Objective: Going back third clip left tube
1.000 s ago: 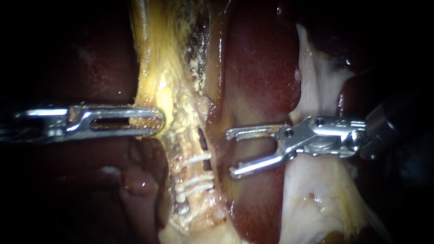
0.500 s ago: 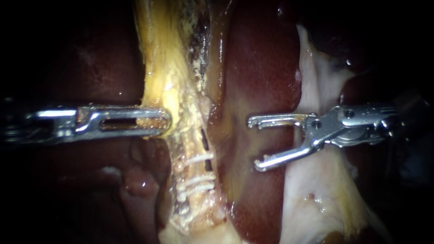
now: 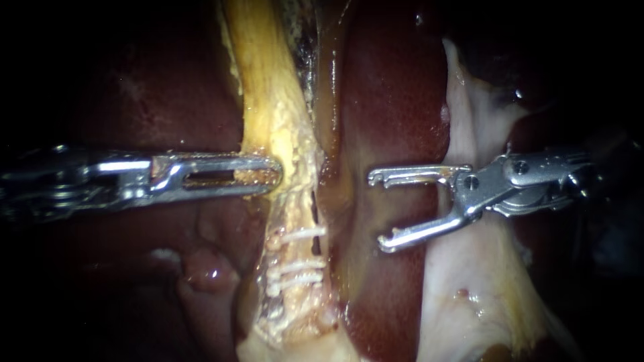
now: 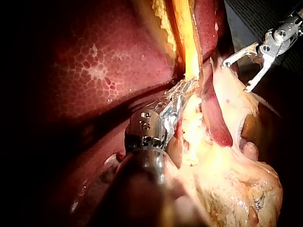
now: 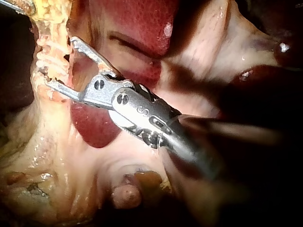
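Endoscope: the left instrument's hand (image 3: 261, 175) pinches the left tube (image 3: 268, 100) above its clips (image 3: 295, 236), likely to keep it taut. The right instrument's hand (image 3: 377, 211) is spread, apart from the tube.
Left wrist: the same pinch (image 4: 179, 94).
Right wrist: the spread hand (image 5: 60, 60) is just beside the clips (image 5: 47, 52), holding nothing.

My left instrument (image 3: 267, 175) comes in from the left, its jaws closed on the left edge of the tube (image 3: 282, 134), which runs far to near down the middle. The clips (image 3: 300, 236) sit across the tube, nearer than that grip. Right of the tube lies the liver (image 3: 392, 100). My right instrument (image 3: 378, 211) hangs over it, jaws apart, clear of the tube.
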Available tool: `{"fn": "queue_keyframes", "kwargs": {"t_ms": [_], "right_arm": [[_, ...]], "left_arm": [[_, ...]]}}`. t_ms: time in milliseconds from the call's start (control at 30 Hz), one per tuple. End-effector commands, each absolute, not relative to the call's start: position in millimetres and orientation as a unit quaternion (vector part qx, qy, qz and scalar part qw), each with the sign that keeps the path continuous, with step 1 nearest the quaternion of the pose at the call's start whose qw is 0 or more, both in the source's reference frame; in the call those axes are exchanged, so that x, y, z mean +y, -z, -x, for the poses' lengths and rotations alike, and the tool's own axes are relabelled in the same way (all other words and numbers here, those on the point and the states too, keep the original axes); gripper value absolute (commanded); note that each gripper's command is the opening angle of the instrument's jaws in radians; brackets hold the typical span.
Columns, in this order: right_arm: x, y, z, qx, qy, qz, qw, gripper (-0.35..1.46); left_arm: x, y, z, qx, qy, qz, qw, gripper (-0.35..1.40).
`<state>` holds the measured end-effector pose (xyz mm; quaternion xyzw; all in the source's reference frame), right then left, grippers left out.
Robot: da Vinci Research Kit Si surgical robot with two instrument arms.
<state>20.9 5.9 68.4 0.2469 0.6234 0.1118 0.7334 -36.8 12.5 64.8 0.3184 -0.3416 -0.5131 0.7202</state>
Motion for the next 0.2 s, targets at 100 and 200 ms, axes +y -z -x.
{"fn": "queue_keyframes", "kwargs": {"t_ms": [100,200], "right_arm": [[5.9,-68.3,-20.9,0.626,-0.112,-0.245,0.732,0.60],[6.0,-68.2,-20.9,0.629,-0.111,-0.243,0.731,0.60]], "left_arm": [[12.5,-64.8,36.8,-0.341,0.512,-0.320,0.720,-0.35],[12.5,-64.9,36.8,-0.341,0.512,-0.320,0.720,-0.35]]}}
